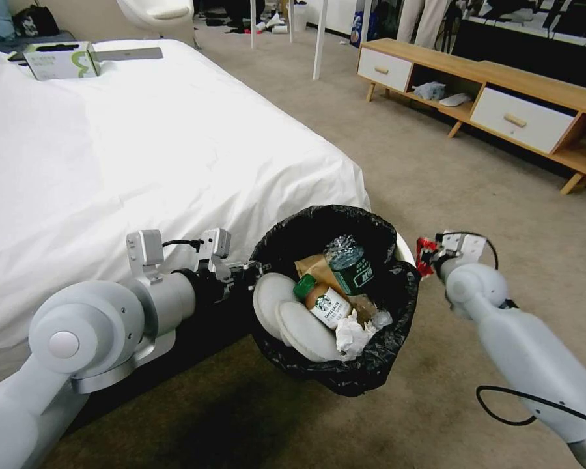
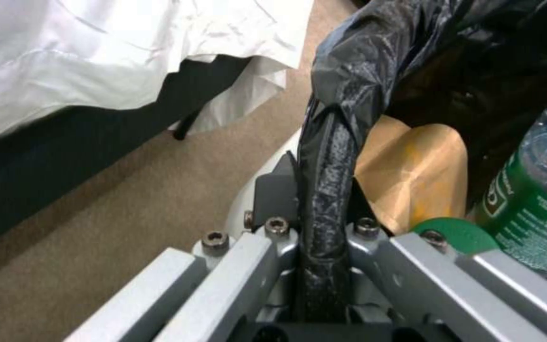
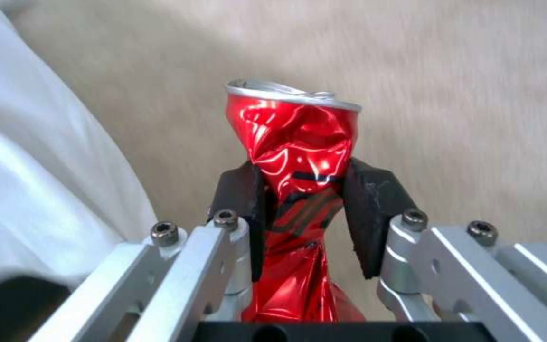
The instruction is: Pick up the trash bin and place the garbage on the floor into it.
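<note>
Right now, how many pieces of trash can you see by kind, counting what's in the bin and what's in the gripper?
Bottles: 2, brown-drink bottle, green-label bottle
White discs: 2
Brown paper bag: 1
White tissue: 1
Crushed red can: 1, held by the right gripper
Total: 7

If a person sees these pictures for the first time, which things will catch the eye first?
First, the trash bin beside the bed, lined with a black bag and full of bottles and tissue; the left gripper clamps its rim. Next, the crushed red can, pinched in the right gripper just to the right of the bin, above the carpet.
</note>
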`<state>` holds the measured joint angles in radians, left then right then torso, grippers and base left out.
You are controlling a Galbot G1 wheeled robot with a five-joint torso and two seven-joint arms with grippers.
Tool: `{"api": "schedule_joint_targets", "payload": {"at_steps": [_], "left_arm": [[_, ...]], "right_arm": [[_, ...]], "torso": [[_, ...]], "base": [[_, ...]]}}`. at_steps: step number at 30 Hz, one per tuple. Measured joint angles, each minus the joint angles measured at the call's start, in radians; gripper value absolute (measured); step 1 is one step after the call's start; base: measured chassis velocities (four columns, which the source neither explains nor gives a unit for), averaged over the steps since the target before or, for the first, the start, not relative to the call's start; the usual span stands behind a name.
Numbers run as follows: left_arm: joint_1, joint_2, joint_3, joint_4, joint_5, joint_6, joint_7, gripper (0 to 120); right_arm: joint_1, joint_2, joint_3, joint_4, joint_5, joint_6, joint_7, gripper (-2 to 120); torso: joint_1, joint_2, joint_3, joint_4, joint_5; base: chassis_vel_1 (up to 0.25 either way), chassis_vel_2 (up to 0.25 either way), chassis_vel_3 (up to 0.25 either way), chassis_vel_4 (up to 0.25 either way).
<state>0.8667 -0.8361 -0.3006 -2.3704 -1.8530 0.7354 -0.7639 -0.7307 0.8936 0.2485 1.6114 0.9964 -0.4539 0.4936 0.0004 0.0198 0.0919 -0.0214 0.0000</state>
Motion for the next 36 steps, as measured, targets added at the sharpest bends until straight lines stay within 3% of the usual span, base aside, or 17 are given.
{"api": "schedule_joint_targets", "payload": {"at_steps": [15, 17, 18, 20, 21, 23, 24, 26, 30, 32, 36], "left_arm": [[0.002, 0.011, 0.002, 0.017, -0.011, 0.000, -0.011, 2], [0.009, 0.008, 0.002, 0.020, -0.006, 0.000, -0.011, 2], [0.009, 0.008, 0.002, 0.020, -0.006, 0.000, -0.011, 2], [0.014, 0.004, 0.005, 0.027, 0.002, 0.000, -0.011, 2], [0.014, 0.004, 0.005, 0.027, 0.002, 0.000, -0.011, 2], [0.016, 0.003, 0.008, 0.033, 0.005, 0.000, -0.011, 2], [0.016, 0.003, 0.008, 0.033, 0.005, 0.000, -0.011, 2], [0.015, 0.003, 0.012, 0.040, 0.006, 0.000, -0.010, 2], [0.014, 0.002, 0.014, 0.043, 0.006, 0.000, -0.010, 2], [0.013, 0.002, 0.024, 0.051, 0.006, 0.000, -0.009, 2], [0.009, 0.004, 0.032, 0.058, 0.005, 0.000, -0.006, 2]], "right_arm": [[-0.017, -0.079, 0.164, 0.203, -0.079, 0.106, -0.178, 25], [-0.033, -0.110, 0.210, 0.246, -0.080, 0.166, -0.280, 25], [-0.033, -0.110, 0.210, 0.246, -0.080, 0.166, -0.280, 25], [-0.055, -0.140, 0.243, 0.275, -0.085, 0.249, -0.407, 25], [-0.055, -0.140, 0.243, 0.275, -0.085, 0.249, -0.407, 25], [-0.077, -0.162, 0.268, 0.298, -0.082, 0.324, -0.541, 25], [-0.077, -0.162, 0.268, 0.298, -0.082, 0.324, -0.541, 25], [-0.101, -0.181, 0.281, 0.312, -0.061, 0.436, -0.711, 25], [-0.108, -0.187, 0.281, 0.319, -0.044, 0.492, -0.785, 25], [-0.111, -0.194, 0.276, 0.347, -0.018, 0.548, -0.894, 25], [-0.105, -0.199, 0.265, 0.378, -0.003, 0.567, -0.952, 25]], "torso": [[0.000, 0.000, 0.000, -0.0003, 0.0000], [0.000, 0.000, 0.000, 0.0000, -0.0001], [0.000, 0.000, 0.000, 0.0000, -0.0001], [0.000, 0.000, 0.000, -0.0001, 0.0000], [0.000, 0.000, 0.000, -0.0001, 0.0000], [0.000, 0.000, 0.000, -0.0001, -0.0001], [0.000, 0.000, 0.000, -0.0001, -0.0001], [0.000, 0.000, 0.000, -0.0001, 0.0000], [0.000, 0.000, 0.000, 0.0000, 0.0001], [0.000, 0.000, 0.000, 0.0000, 0.0001], [0.000, 0.000, 0.000, 0.0001, 0.0001]], "base": [[0.000, 0.000, 0.000, 0.000], [0.000, 0.000, 0.000, 0.000], [0.000, 0.000, 0.000, 0.000], [0.000, 0.000, 0.000, 0.000], [0.000, 0.000, 0.000, 0.000], [0.000, 0.000, 0.000, 0.000], [0.000, 0.000, 0.000, 0.000], [0.000, 0.000, 0.000, 0.000], [0.000, 0.000, 0.000, 0.000], [0.000, 0.000, 0.000, 0.000], [0.000, 0.000, 0.000, 0.000]]}}
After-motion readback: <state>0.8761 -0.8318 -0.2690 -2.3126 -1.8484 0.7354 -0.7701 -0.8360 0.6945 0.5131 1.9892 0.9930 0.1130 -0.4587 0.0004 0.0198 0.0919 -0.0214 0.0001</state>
